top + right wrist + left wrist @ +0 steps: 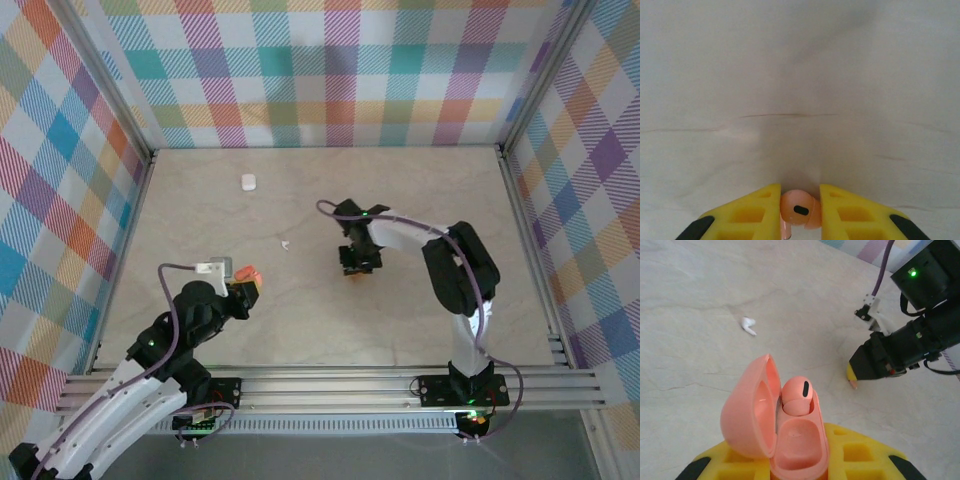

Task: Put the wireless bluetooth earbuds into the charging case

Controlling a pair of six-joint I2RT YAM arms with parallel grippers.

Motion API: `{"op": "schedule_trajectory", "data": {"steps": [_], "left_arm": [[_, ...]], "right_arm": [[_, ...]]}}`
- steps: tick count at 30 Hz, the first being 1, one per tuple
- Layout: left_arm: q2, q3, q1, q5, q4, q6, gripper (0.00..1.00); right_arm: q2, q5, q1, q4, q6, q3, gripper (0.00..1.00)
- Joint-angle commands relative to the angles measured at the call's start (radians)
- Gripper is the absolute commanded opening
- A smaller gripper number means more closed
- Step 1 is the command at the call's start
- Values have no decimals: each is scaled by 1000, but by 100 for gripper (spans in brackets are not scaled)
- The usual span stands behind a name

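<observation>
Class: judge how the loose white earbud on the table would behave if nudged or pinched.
The white earbud looks tiny and glossy, so it likely weighs little and may slip from a pinch. Its rounded head with a short stem suggests it would pivot, not roll far.

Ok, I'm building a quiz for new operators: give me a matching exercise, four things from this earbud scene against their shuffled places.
1. open salmon-pink plastic charging case
2. salmon-pink plastic earbud outside that case
3. small white plastic earbud
4. white pebble-shaped plastic case

A. on the table near the back wall
B. between the fingers of the right gripper
C. held by the left gripper
D. on the table, ahead of the left gripper

Pairs: 1-C, 2-B, 3-D, 4-A
</observation>
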Motion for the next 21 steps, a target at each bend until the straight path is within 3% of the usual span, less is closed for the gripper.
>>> {"op": "schedule_trajectory", "data": {"steps": [1,4,11,21], "left_arm": [[60,-7,7,83,157,-11,0],[138,-2,4,127,234,-17,0],[311,49,-33,169,333,-1,0],[563,133,-88,278,517,95,0]], "right_arm": [[-55,-38,-71,19,27,-67,23],[-85,-39,-120,23,34,-108,26],[-171,-58,-170,40,65,-167,45],[-318,-150,-207,97,116,-253,43]]}}
